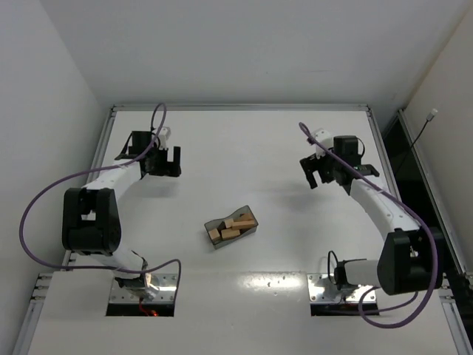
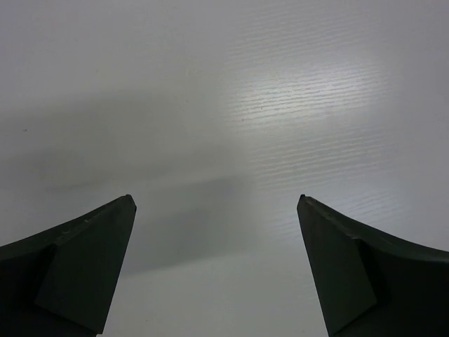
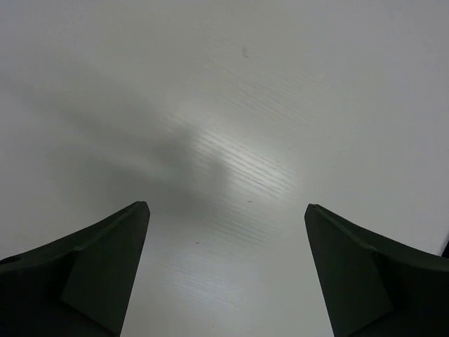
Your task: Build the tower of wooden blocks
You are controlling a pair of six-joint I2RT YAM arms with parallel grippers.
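Observation:
Several light tan wood blocks (image 1: pixel 230 225) lie loose in a grey translucent tray (image 1: pixel 248 210) at the middle of the white table in the top view. No tower stands anywhere in view. My left gripper (image 1: pixel 167 161) is open and empty at the far left, well apart from the tray. My right gripper (image 1: pixel 319 174) is open and empty at the far right. The left wrist view shows my left gripper (image 2: pixel 216 202) over bare table. The right wrist view shows my right gripper (image 3: pixel 226 208) over bare table. The blocks do not show in either wrist view.
The white table (image 1: pixel 244 140) has a raised metal rim along its far and side edges. White walls stand behind and at both sides. A dark gap with a cable (image 1: pixel 417 140) runs along the right edge. The arm bases sit at the near edge.

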